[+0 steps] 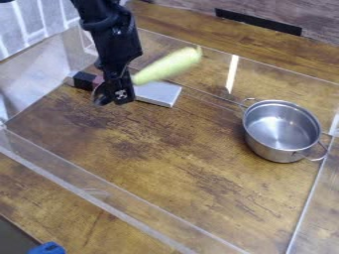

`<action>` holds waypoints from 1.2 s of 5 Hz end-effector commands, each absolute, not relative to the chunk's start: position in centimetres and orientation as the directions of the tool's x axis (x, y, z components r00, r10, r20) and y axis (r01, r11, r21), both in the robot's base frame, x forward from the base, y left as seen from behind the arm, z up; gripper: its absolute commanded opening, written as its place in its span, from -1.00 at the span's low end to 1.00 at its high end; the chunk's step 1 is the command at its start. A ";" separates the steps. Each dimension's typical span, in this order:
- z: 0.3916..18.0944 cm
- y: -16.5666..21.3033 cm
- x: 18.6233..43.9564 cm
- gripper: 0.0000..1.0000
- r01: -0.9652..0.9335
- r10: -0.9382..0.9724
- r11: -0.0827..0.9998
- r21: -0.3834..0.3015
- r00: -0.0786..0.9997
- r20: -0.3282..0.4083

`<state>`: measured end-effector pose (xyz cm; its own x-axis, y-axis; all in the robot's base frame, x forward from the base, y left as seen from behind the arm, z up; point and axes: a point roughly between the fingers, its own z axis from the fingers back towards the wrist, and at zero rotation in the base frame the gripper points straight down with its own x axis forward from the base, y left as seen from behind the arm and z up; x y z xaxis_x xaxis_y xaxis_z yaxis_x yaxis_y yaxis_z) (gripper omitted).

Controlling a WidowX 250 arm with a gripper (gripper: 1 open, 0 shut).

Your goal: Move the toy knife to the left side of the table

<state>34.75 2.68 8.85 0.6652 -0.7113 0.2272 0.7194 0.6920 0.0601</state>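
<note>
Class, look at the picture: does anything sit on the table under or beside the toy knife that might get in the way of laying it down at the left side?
Yes. A flat grey slab lies on the table at the left, just below the toy knife and beside the gripper. The pot stands far to the right, out of the way.

The table (159, 189) is a dark brown wood-plank top with clear grain, ringed by low clear acrylic walls (79, 177). A steel pot (282, 131) stands on it at about three o'clock. A flat grey slab (157, 93) with a dark end lies around eleven o'clock.
</note>
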 end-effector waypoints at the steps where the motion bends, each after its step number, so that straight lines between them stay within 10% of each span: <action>1: 10.5 2.0 35.6 -1.00 0.715 -0.706 0.695 0.076 0.657 0.265; 2: 9.1 2.0 35.6 1.00 0.714 -0.698 0.698 0.046 0.666 0.263; 4: 7.1 2.1 35.7 1.00 0.712 -0.690 0.702 0.008 0.676 0.259; 5: 6.6 2.3 35.8 -1.00 0.710 -0.686 0.704 0.000 0.681 0.256; 6: 6.6 2.5 35.9 -1.00 0.709 -0.685 0.705 -0.007 0.683 0.253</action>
<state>34.91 1.81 4.88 0.6870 -0.6922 0.2209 0.7172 0.6948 -0.0534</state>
